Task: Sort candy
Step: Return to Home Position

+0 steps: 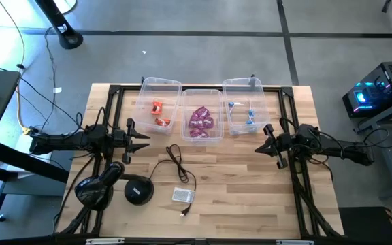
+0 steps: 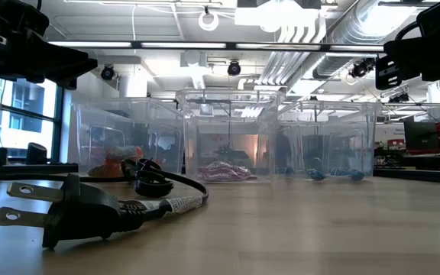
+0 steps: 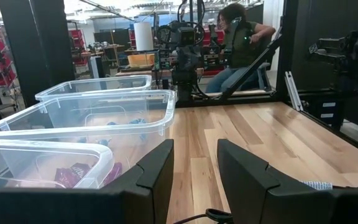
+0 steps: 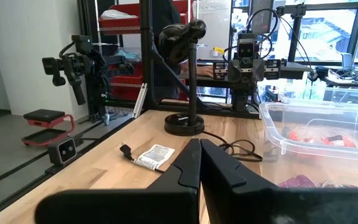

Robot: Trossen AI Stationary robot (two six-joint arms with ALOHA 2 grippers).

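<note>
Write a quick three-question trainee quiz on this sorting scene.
1. True or false: the purple candy lies in the center bin.
2. Which bin holds the blue candy? A left, B center, C right.
3. Fill in: the left gripper has its fingers open; the right gripper has them ____.
Key: 1 true; 2 C, the right bin; 3 shut.

The purple candy (image 1: 201,122) in the center bin (image 1: 160,80) was too bunched up to count, the white box (image 3: 319,185) showed only a sliver behind the left gripper (image 3: 194,144), and the nearest bin (image 3: 55,152) ran off the left wrist view's edge.
</note>
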